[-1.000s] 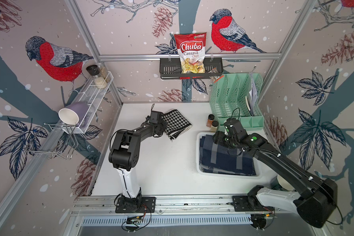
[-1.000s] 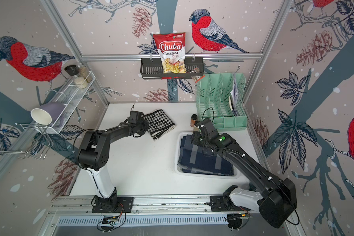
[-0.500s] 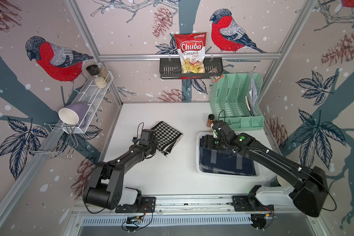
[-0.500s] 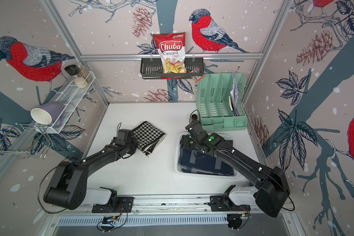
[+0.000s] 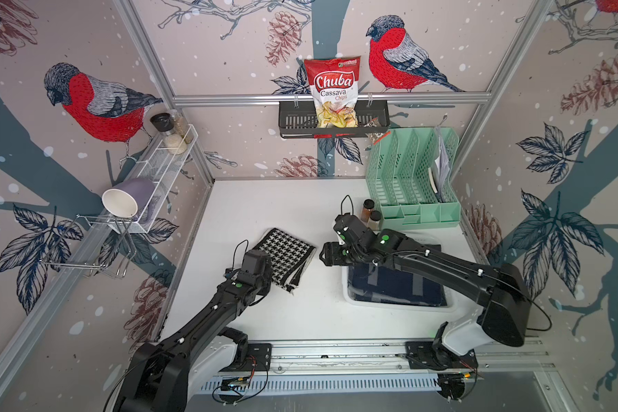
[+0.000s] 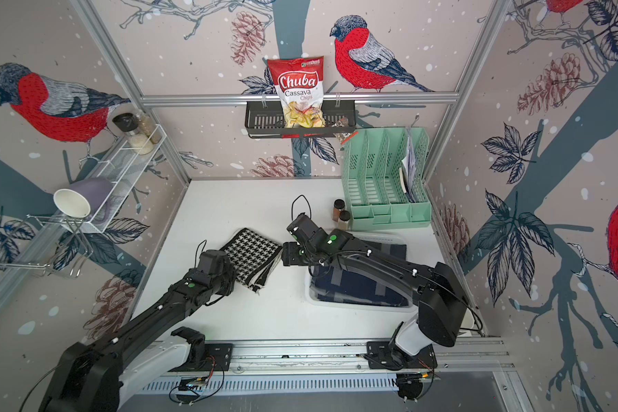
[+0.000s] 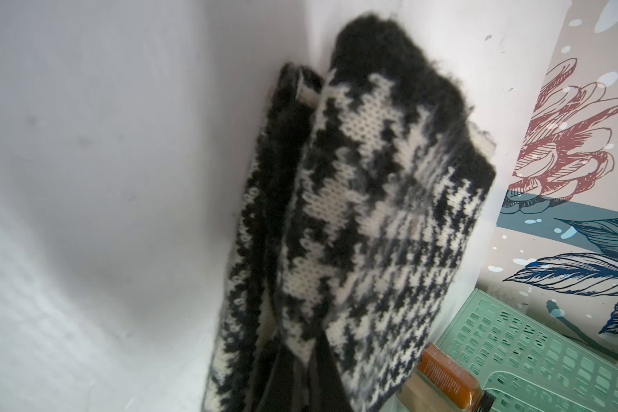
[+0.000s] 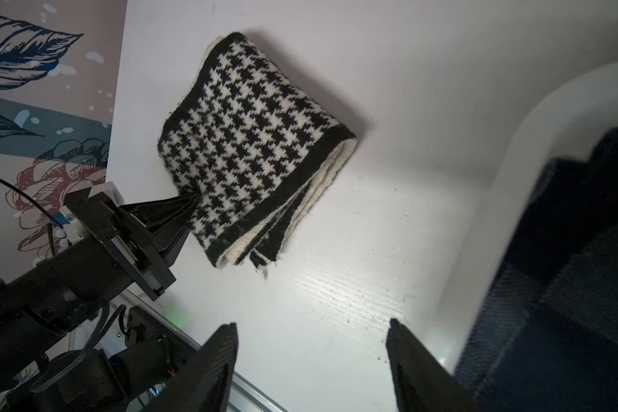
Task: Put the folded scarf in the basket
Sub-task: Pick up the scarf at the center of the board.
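The folded scarf [image 5: 288,255] [image 6: 254,255], black-and-white houndstooth, lies on the white table left of the basket [image 5: 400,309] [image 6: 357,307]. The basket is white and shallow, and a folded navy cloth [image 5: 396,289] fills it. My left gripper [image 5: 268,271] [image 8: 193,198] is shut on the scarf's near-left edge. In the left wrist view the scarf [image 7: 371,214] fills the picture beyond that gripper [image 7: 302,378]. My right gripper [image 5: 323,255] [image 8: 311,323] stands open and empty over bare table, between the scarf [image 8: 250,142] and the basket's rim [image 8: 514,178].
A mint green file organiser [image 5: 411,178] stands at the back right, with two spice bottles [image 5: 370,214] in front of it. On the back wall hangs a black shelf [image 5: 293,123] holding a chips bag [image 5: 332,89]. A wire shelf with a mug [image 5: 129,199] is on the left wall.
My left gripper has dragged the scarf from the back middle toward the front and a little left. My right gripper has swung left off the basket toward the scarf and opened wider.
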Robot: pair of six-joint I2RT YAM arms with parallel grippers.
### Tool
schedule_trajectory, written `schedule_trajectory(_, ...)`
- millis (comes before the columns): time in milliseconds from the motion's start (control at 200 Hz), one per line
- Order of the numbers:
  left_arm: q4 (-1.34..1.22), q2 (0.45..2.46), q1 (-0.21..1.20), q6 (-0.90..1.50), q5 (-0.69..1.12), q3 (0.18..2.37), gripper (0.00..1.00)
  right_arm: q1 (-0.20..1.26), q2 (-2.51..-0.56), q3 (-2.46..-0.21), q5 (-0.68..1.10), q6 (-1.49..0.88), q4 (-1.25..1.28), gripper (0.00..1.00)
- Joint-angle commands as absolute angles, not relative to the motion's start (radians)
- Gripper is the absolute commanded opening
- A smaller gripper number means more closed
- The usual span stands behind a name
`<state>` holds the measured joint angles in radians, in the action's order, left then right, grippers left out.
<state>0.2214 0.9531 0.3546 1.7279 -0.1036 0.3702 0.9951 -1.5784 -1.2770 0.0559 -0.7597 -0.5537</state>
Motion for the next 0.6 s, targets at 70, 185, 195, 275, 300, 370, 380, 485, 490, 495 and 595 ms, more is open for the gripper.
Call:
schedule_trajectory(70,0.291,0.888,0.429,1.824,-0.123,0.337,0.09,1.032,-1.678,-1.342,0.111,-0.854,-0.517,0.82)
schedule_trajectory(185,0.322,0.851,0.468,1.842,-0.125,0.343,0.24,1.038,-1.737,-1.391,0.125,-0.910,-0.523,0.88)
schedule_trajectory(195,0.329,0.846,0.472,1.842,-0.128,0.346,0.26,1.038,-1.742,-1.395,0.126,-0.916,-0.524,0.89)
schedule_trajectory(275,0.379,0.818,0.497,1.851,-0.147,0.379,0.44,1.037,-1.775,-1.414,0.134,-0.959,-0.521,0.94)
schedule_trajectory(300,0.396,0.812,0.504,1.854,-0.155,0.393,0.48,1.037,-1.783,-1.416,0.139,-0.975,-0.515,0.95)
schedule_trajectory(370,0.447,0.803,0.536,1.860,-0.179,0.441,0.57,1.035,-1.806,-1.414,0.156,-1.025,-0.494,0.99)
schedule_trajectory(380,0.454,0.802,0.541,1.861,-0.183,0.447,0.57,1.035,-1.809,-1.412,0.158,-1.032,-0.491,0.99)
schedule_trajectory(485,0.525,0.802,0.599,1.866,-0.242,0.531,0.61,1.032,-1.851,-1.405,0.194,-1.102,-0.454,1.00)
schedule_trajectory(490,0.528,0.802,0.601,1.866,-0.246,0.535,0.61,1.032,-1.852,-1.405,0.196,-1.105,-0.452,1.00)
schedule_trajectory(495,0.532,0.803,0.604,1.866,-0.250,0.540,0.61,1.032,-1.856,-1.405,0.198,-1.108,-0.450,1.00)
schedule_trajectory(595,0.608,0.825,0.641,1.836,-0.310,0.638,0.62,1.038,-1.891,-1.405,0.226,-1.148,-0.407,1.00)
